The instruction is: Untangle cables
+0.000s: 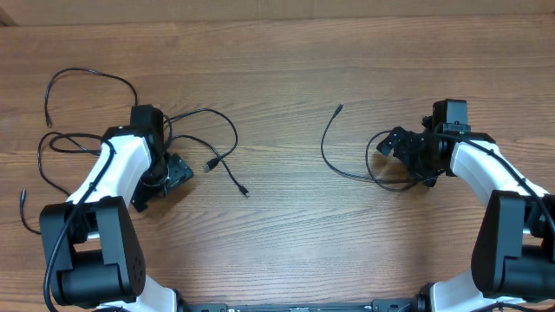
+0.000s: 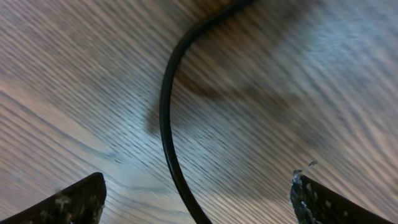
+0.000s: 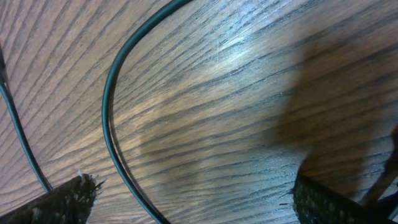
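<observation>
Wood tabletop (image 1: 286, 52); grippers (image 2: 198, 196) (image 3: 193, 196) agape astride cables (image 2: 163, 112)

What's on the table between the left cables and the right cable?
Nothing: the overhead view shows only bare table between the left cables and the right cable.

Wood-grained table (image 1: 286, 52), brown and finely streaked, carried a faint sheen at upper centre of the right wrist view. The cables (image 2: 163, 112) were smooth black cord, slightly glossy. Arm shells (image 1: 117, 169) were glossy white plastic. Fingertips (image 2: 68, 205) looked rough, speckled black.
</observation>
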### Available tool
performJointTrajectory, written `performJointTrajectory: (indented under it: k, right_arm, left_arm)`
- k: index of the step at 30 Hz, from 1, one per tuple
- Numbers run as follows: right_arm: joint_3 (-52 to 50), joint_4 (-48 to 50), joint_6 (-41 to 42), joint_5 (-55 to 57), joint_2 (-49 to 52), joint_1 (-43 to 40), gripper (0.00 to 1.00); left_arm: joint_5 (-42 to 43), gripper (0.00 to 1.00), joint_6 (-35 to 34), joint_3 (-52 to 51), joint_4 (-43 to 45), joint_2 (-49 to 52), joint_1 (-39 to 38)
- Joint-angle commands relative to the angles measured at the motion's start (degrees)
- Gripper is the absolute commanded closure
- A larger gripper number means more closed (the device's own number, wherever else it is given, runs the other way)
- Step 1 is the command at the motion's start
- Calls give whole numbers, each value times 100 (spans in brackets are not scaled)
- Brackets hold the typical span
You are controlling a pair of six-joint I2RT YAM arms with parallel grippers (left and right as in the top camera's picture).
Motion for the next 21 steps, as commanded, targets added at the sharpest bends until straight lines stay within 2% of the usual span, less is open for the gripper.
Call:
performJointTrajectory:
  k: [1,3,9,11,14,16,18,21]
  right_arm:
    - [9,35,17,-68,-46,22,0]
    - [9,57,15,-151,-46,22,0]
    - [9,85,15,-186,-46,24,0]
    - [9,103,13,-184,-46,24,0]
    - [9,122,13,-184,-46,24,0]
    - [9,122,11,-179,-46,24,0]
    - [9,120,11,-140,-46,24,0]
    - [9,122,9,-138,-46,24,0]
  left_arm:
    - [-649,3,-11,-57,79,22,20]
    - [-765,2,-11,-59,79,22,31]
    - [-734,8,-13,-98,83,22,17]
    - [-734,16,-13,-186,247,22,17]
    - [-739,20,-13,-343,529,22,17]
    - [-761,19,-13,-407,688,22,20]
    - [-737,12,37,-407,702,22,17]
    - [-293,0,673,-302,664,22,17]
